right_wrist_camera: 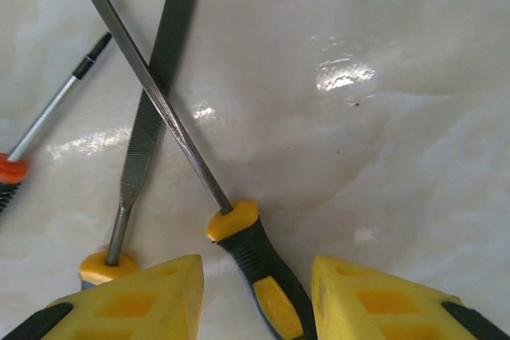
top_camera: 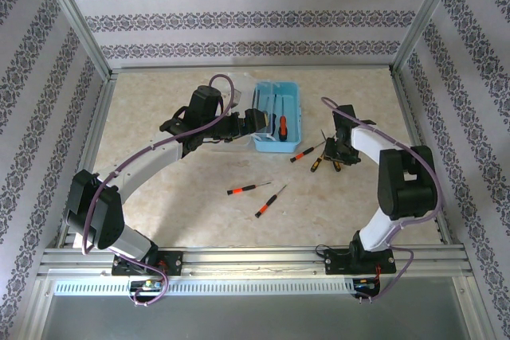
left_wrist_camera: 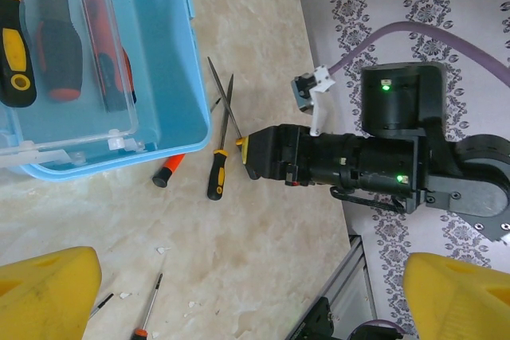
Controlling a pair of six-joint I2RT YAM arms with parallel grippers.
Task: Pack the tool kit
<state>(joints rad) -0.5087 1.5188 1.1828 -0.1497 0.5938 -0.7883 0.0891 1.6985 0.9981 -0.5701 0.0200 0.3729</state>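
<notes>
Your left gripper (left_wrist_camera: 251,296) stands wide open just beside the blue box (left_wrist_camera: 163,53) (some tools lie inside). Your right gripper (right_wrist_camera: 256,272) is narrow, its fingers (right_wrist_camera: 143,300) on both sides of a black-yellow handle (right_wrist_camera: 267,284) whose shaft crosses a file (right_wrist_camera: 151,117) on the table (top_camera: 199,212), near the box. If it pinches, I cannot tell.

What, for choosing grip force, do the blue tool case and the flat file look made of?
The blue tool case: probably moulded plastic, smooth, uniform in colour, with a rounded rim. The flat file: dull dark grey metal, likely steel; fine cut teeth show on its face, with a bare tang below. Its yellow collar: probably plastic.
</notes>
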